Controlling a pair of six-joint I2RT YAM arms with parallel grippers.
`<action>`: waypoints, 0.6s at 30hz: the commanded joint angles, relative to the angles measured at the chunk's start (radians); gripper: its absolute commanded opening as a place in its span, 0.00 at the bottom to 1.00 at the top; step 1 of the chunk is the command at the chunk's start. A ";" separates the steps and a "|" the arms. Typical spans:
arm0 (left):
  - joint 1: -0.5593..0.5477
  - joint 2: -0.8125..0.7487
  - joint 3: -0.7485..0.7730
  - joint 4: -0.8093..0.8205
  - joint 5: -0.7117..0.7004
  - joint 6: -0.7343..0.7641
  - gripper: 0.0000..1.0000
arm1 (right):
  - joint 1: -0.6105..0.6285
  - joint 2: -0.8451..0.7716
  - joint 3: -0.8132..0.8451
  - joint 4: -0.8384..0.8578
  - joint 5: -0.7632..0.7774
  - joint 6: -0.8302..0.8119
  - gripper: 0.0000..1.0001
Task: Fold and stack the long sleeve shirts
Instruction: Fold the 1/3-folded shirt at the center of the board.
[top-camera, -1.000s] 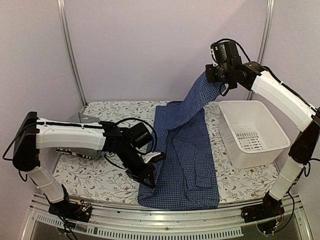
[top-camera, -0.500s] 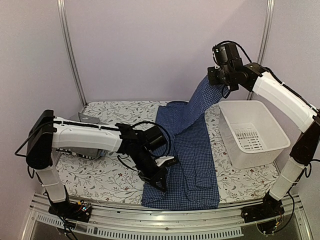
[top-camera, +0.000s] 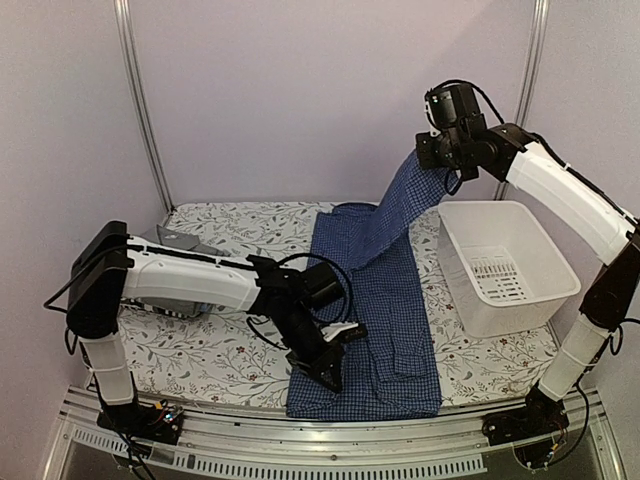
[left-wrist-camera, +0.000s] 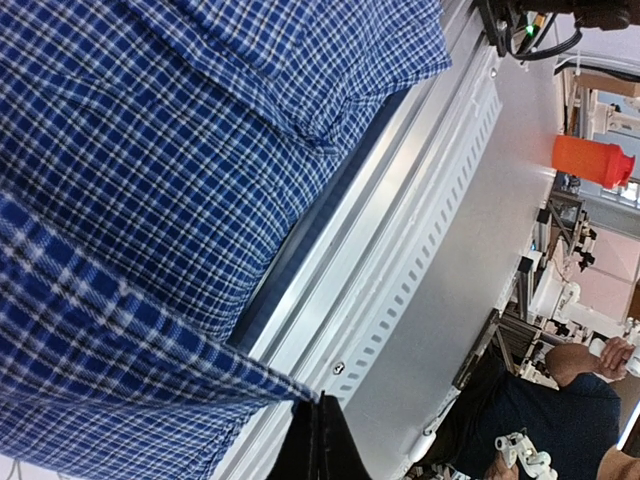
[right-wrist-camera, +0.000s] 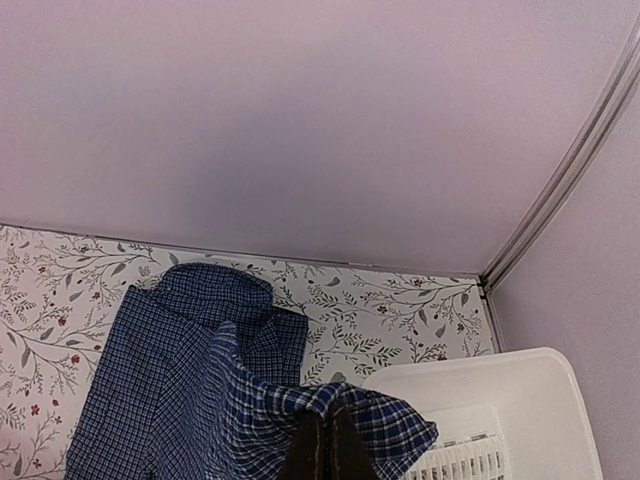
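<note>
One of the long sleeve shirts, a dark blue fine-check shirt (top-camera: 385, 300), lies lengthwise on the table's middle, collar at the far end. My right gripper (top-camera: 420, 160) is raised high over the basket, shut on a lifted sleeve that drapes down to the shirt body. In the right wrist view the fingers (right-wrist-camera: 328, 415) pinch that check cloth (right-wrist-camera: 180, 370). My left gripper (top-camera: 325, 375) sits low at the shirt's near left hem, shut on its edge. Check fabric (left-wrist-camera: 150, 150) fills about the left half of the left wrist view, its edge caught at the shut tips (left-wrist-camera: 320, 405).
A white plastic basket (top-camera: 545, 265) stands at the right, also showing in the right wrist view (right-wrist-camera: 520, 380). Grey cloth (top-camera: 170, 240) lies at the far left behind my left arm. The table's metal front rail (left-wrist-camera: 400, 250) runs just beyond the shirt's hem.
My left arm has swung right along the near edge, dragging the shirt's left hem with it. The right gripper has stayed raised with the sleeve.
</note>
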 joint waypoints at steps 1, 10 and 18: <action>-0.022 0.025 0.036 0.026 0.032 0.012 0.00 | -0.006 -0.012 0.064 -0.006 0.017 -0.004 0.00; -0.024 0.054 0.083 0.025 0.039 0.018 0.00 | -0.006 0.036 0.113 -0.018 0.025 -0.027 0.00; -0.032 0.099 0.120 0.039 0.068 0.016 0.00 | -0.008 0.058 0.113 -0.022 0.028 -0.024 0.00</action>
